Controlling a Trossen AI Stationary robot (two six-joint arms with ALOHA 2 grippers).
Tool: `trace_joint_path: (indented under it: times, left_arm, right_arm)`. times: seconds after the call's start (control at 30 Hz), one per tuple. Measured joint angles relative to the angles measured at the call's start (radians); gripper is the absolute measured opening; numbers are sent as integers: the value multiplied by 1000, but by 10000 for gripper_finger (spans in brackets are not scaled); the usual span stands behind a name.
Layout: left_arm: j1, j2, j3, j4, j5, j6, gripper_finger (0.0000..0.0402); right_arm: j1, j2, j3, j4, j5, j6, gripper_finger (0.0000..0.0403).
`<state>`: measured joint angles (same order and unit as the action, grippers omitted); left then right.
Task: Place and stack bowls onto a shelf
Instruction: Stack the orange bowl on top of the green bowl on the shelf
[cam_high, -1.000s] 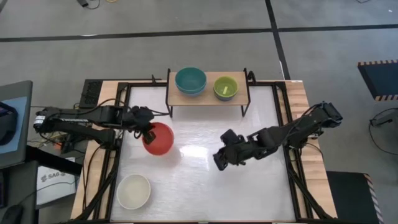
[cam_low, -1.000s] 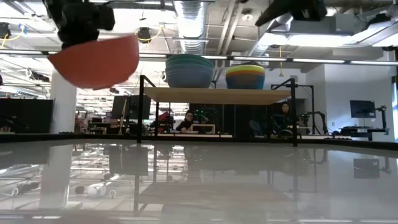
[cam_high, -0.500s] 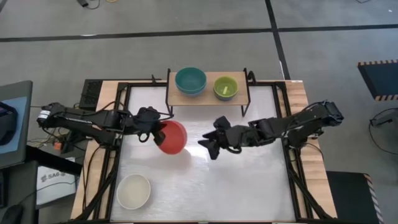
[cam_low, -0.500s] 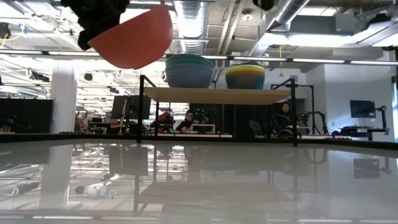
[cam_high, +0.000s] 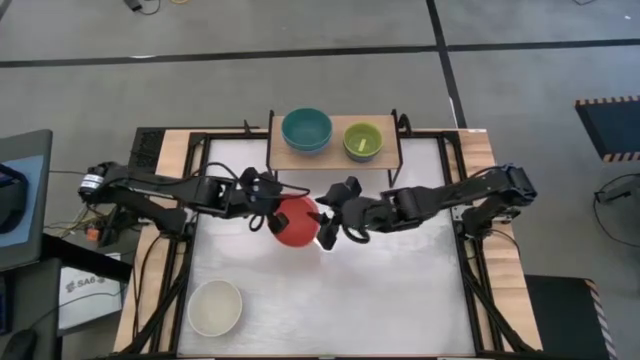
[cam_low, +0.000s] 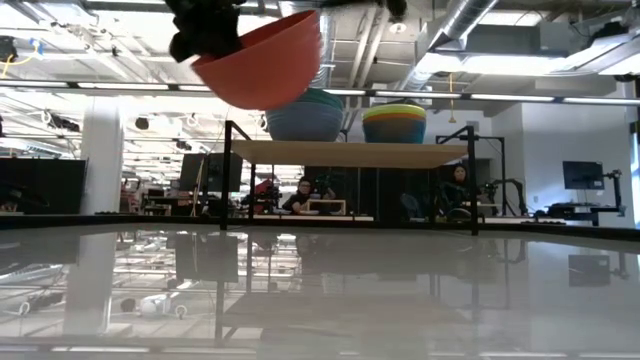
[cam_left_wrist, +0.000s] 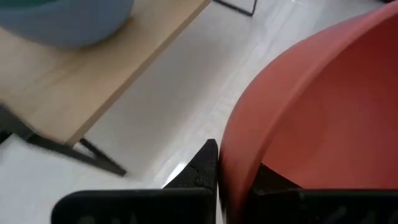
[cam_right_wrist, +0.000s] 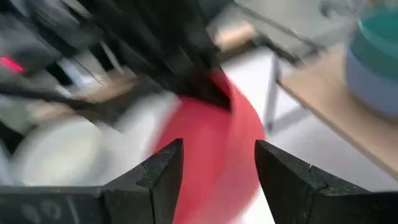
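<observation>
- The red bowl hangs in the air, tipped, in front of the shelf.
- The left gripper pinches its rim tight, 1 finger inside and 1 outside, so it will not drop.
- The right gripper is right beside the bowl, on the other side, jaws spread wide and holding nothing, maybe ready to take it.
- 2 bowl stacks already sit on the shelf, past both grippers.
- The white bowl waits on the table, well behind the left gripper.

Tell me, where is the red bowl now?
In the high view, the red bowl is held in the air above mid-table, before the shelf, pinched by the left gripper, with the open right gripper beside it.
</observation>
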<state>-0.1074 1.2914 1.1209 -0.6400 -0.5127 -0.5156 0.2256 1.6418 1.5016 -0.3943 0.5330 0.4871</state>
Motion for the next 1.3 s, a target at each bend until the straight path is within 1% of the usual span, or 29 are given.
trace_joint_path:
  times: [0.17,0.3,0.43,0.57,0.63,0.77,0.87,1.07,1.2,1.3]
  left_arm:
    - [0,49,60,-6,-1,18,0]
    - [1,75,97,-25,-4,69,0]
    - [0,71,111,-33,-5,82,0]
    - [1,73,111,-43,-2,70,1]
    - [2,73,111,-44,15,50,1]
    - [0,73,111,-52,36,24,2]
    - [0,71,111,-53,46,12,2]
    - [0,71,111,-42,96,9,17]
    - [-1,70,112,-41,117,10,40]
    - [-2,70,122,-47,131,34,66]
  right_arm:
    - [0,40,40,-130,5,67,221]
    - [0,66,64,-236,29,144,201]
    - [3,65,67,-274,42,189,160]
    - [1,65,66,-280,50,197,107]
    - [1,65,66,-284,56,198,82]
    - [0,65,64,-296,56,201,49]
    - [-3,67,63,-309,51,224,37]
    - [-2,67,63,-339,37,250,36]
    - [0,67,63,-337,35,251,36]
    - [0,67,63,-336,22,261,35]
